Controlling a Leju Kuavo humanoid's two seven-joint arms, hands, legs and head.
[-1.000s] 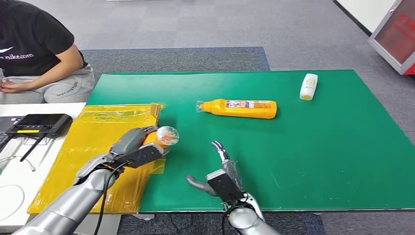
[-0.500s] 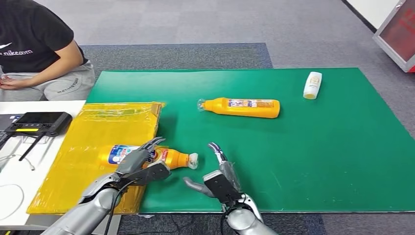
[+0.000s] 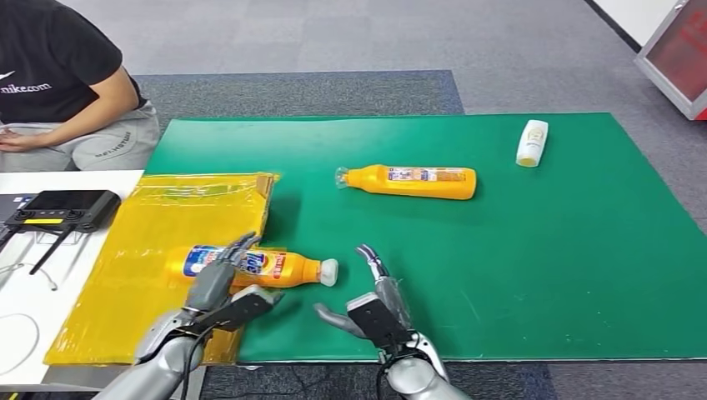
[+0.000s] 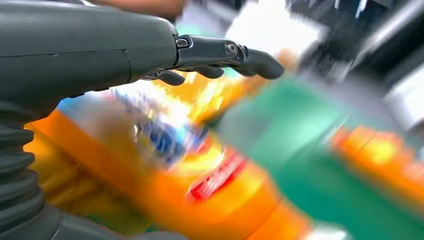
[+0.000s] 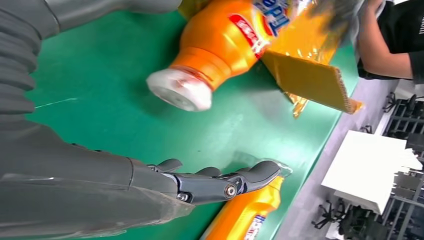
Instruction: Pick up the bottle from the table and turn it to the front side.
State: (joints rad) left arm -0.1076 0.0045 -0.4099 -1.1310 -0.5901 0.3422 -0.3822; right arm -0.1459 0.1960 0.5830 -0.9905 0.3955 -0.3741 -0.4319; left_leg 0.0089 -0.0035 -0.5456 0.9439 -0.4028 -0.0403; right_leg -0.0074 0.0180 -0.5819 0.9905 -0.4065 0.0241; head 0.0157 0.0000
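Both arms are silver metal tubes, each ending in a many-fingered hand. The left hand (image 3: pixel 223 287) has a grey shell over its back and black segmented fingers (image 4: pixel 235 52); a black cable runs along the left forearm (image 3: pixel 171 354). The right hand (image 3: pixel 373 304) has a black palm block, a thick grey thumb (image 3: pixel 329 315) and dark fingers with lighter grey sections. In the wrist views each hand carries a grey ribbed cover (image 5: pixel 17 60) at the wrist, a smooth grey thumb housing, and dark fingers with round silver screws (image 5: pixel 230 190) at the hinges.
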